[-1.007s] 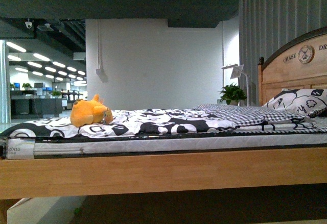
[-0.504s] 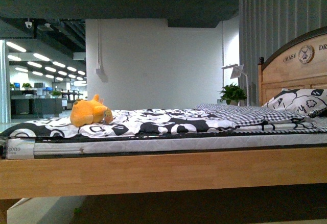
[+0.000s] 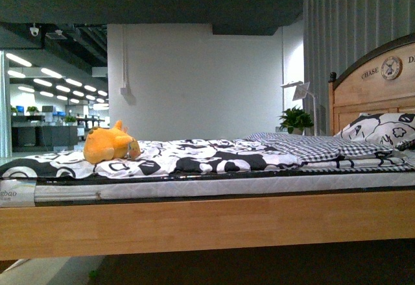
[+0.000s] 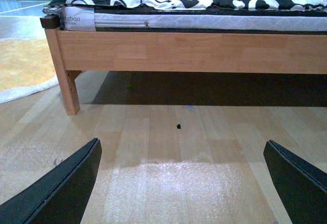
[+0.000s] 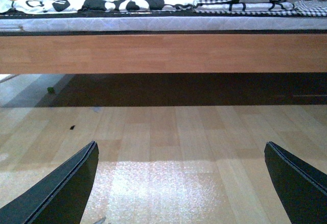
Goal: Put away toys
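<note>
Orange plush toy point(image 3: 111, 145) lies on bed point(image 3: 207, 223), near foot-end corner, on black-and-white blanket point(image 3: 214, 156). Only front view shows headboard point(image 3: 373, 84). Only wrist views show left gripper point(image 4: 182, 142) and right gripper point(image 5: 181, 143), both spread wide apart, low over wood floor point(image 4: 168, 132).

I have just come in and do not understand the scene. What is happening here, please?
Nothing is being handled at this moment. The orange plush toy lies untouched on the patterned cover, at the foot end of the bed. The left gripper and the right gripper are both open and empty, low above the wooden floor in front of the bed, well short of the toy.
</note>
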